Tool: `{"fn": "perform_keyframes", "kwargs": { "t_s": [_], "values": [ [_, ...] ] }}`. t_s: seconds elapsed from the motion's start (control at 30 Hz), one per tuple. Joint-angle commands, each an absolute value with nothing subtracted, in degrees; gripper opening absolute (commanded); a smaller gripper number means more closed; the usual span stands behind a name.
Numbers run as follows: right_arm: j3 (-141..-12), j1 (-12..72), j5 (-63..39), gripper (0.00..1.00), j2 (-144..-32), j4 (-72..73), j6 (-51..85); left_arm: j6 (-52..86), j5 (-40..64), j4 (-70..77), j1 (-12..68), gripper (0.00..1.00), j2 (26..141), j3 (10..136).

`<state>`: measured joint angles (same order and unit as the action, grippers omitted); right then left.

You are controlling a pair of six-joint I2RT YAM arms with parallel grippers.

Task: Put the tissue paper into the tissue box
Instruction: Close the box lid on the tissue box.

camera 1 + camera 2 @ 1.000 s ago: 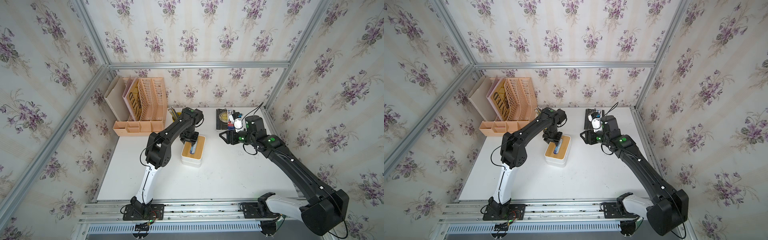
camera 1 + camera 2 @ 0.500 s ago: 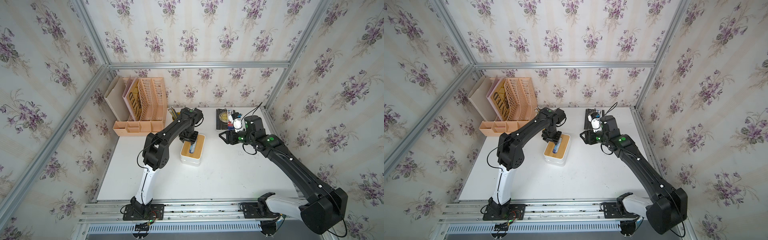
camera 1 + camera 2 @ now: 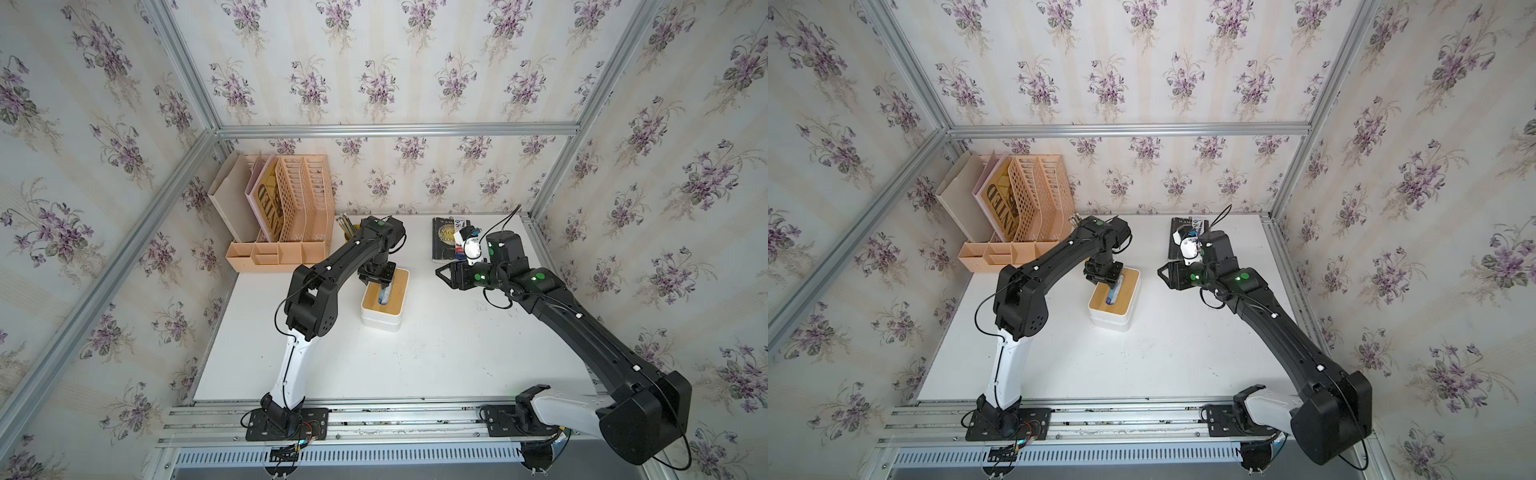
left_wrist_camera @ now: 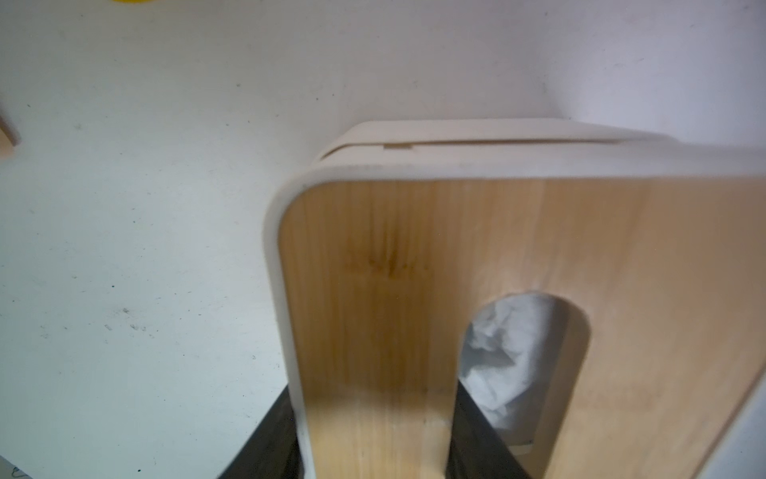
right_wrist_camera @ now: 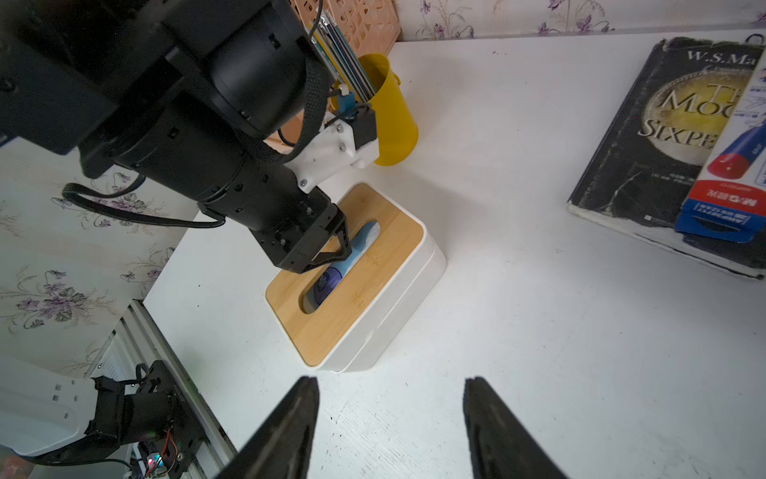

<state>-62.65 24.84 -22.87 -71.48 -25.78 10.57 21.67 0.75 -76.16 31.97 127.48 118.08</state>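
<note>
The tissue box (image 3: 384, 309) (image 3: 1112, 309) (image 5: 398, 298) stands mid-table, its bamboo lid (image 4: 414, 269) seated on the white tub. Through the lid's slot shows the tissue paper: a light-blue pack with a dark blue logo (image 5: 331, 278) and crumpled white tissue (image 4: 505, 352). My left gripper (image 3: 376, 282) (image 3: 1102, 280) (image 4: 373, 390) comes down on the lid's back end. One finger (image 4: 269, 448) is outside the rim and the other sits in the slot, shut on the strip of lid between them. My right gripper (image 3: 442, 274) (image 3: 1163, 272) (image 5: 391, 379) hovers open and empty right of the box.
A yellow pencil cup (image 5: 389, 120) (image 3: 347, 232) stands just behind the box. A dark book (image 5: 663, 137) (image 3: 444, 241) lies back right with a red-blue-white packet (image 5: 729, 182) on it. A peach file organizer (image 3: 282, 208) fills the back left corner.
The left arm's elbow has drifted slightly left. The box has shifted slightly back and left, and the right arm has moved slightly left.
</note>
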Motion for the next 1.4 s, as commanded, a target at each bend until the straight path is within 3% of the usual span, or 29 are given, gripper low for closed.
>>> {"fn": "perform_keyframes", "kwargs": {
  "t_s": [0.0, 0.27, 0.8, 1.37],
  "values": [
    [-62.32, 26.92, -25.82, 0.57, -72.95, -25.21, 10.81, 21.73, 0.09, -75.17, 31.87, 0.29, 127.44, 118.06],
    [-61.92, 36.54, -25.27, 0.46, -76.43, -23.43, 11.46, 21.53, 0.44, -74.7, 31.81, 0.29, 127.71, 118.22],
    [-60.24, 45.24, -23.76, 0.41, -79.19, -12.53, 19.16, 21.17, 1.05, -73.42, 31.46, 0.29, 127.45, 117.4],
    [-61.59, 47.46, -22.12, 0.35, -82.94, -11.05, 19.96, 21.23, 0.97, -71.07, 31.26, 0.28, 124.85, 115.14]
  ]
}}
